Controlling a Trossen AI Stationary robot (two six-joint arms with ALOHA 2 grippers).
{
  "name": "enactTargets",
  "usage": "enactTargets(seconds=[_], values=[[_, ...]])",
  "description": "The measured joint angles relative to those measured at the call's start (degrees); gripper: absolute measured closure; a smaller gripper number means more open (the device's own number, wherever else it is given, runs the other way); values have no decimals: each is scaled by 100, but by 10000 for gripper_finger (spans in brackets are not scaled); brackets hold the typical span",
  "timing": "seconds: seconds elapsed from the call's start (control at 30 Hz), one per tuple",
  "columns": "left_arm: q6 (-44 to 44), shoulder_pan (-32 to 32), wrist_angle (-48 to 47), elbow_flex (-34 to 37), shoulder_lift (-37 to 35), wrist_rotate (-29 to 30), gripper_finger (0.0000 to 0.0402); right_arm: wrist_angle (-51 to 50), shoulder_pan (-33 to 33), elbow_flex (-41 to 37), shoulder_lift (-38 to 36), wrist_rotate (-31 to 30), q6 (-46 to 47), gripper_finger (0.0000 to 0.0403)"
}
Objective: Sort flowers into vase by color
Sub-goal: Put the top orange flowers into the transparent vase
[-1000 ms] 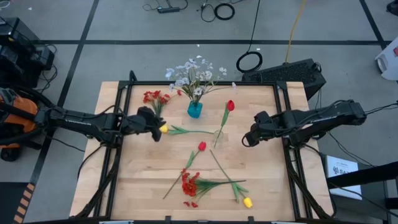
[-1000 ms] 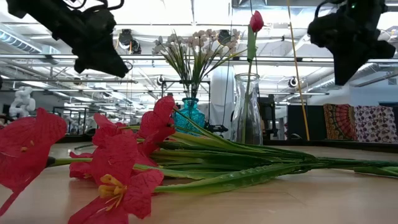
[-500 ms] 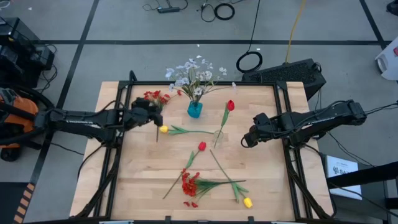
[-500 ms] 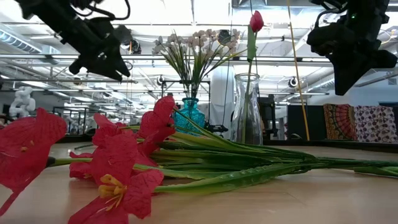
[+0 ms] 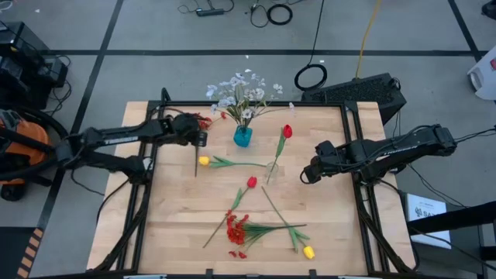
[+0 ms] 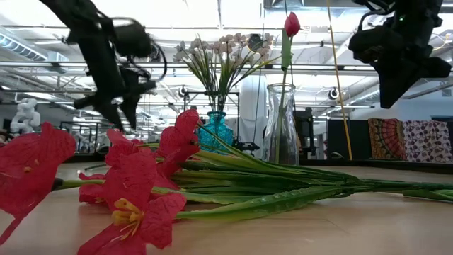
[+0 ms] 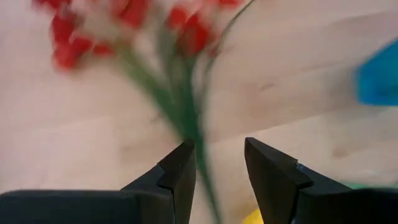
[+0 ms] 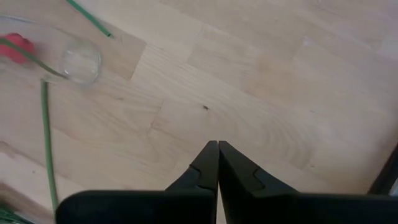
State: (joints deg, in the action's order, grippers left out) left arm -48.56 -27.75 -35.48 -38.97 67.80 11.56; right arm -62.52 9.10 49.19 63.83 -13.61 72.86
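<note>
The left gripper (image 5: 197, 138) sits in the upper left of the high view, over the stem of the red small-bloom cluster (image 5: 203, 120) that lies near the table's far-left corner. Its fingers are parted with the green stem running up between them in the left wrist view, not yet pinched, which suggests it is lining up to take this cluster by the stem rather than the fragile blooms. The right gripper (image 5: 307, 174) hangs at centre right, fingers pressed together and holding nothing, probably kept clear while the other arm works. The blue vase (image 5: 242, 136) at upper centre already holds the white blossom sprays (image 5: 240, 89), and the clear glass vase (image 5: 272, 167) just right of centre holds one red tulip (image 5: 287, 131), so colours seem assigned per vase. Still loose on the wood are a yellow tulip (image 5: 204, 161), a red tulip (image 5: 251, 182), a second red cluster (image 5: 235, 230) and another yellow tulip (image 5: 308, 252) at lower centre.
</note>
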Motion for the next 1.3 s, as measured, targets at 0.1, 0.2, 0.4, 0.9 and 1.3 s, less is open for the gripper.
enactTargets(seconds=[0.1, 0.2, 0.4, 0.9, 1.3], values=[[-60, -138, -167, -1, 359, -28, 258, 100, 0, 0, 0, -2, -2, 403], [-45, -201, -120, 1, 667, -54, 258, 156, 0, 0, 0, -11, 0, 403], [-42, -234, -57, 1, 1175, -79, 258, 234, 0, -2, 1, -13, 0, 403], [-46, -230, 303, 1, 1324, -389, 258, 466, 0, -2, 2, -29, 0, 403], [-14, -227, 427, -14, 1833, -395, 258, 577, -2, -2, 2, -175, 0, 403]])
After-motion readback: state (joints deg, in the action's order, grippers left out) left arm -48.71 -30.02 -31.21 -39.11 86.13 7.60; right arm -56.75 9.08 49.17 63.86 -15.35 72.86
